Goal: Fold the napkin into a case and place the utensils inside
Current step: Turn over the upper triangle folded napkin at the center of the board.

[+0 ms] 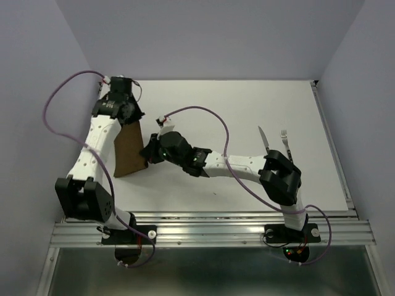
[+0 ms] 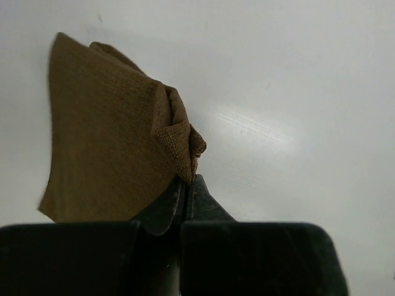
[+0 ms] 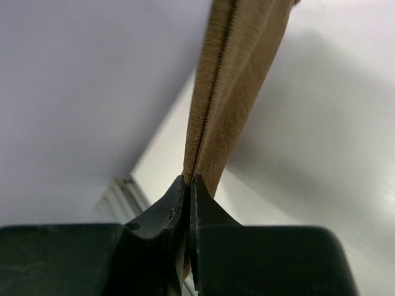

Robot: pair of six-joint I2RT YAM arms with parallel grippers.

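Right gripper [image 3: 188, 180] up close is clamped tight on a doubled edge of the napkin [image 3: 237, 80], and the left gripper [image 2: 187, 182] is pinching a bunched corner at its far end. So the cloth's long axis runs between them, probably partly lifted. The knife [image 1: 263, 139] and fork [image 1: 286, 140] lie well right of the napkin, nearer the right arm.

No readable text, label, brand or number anywhere.
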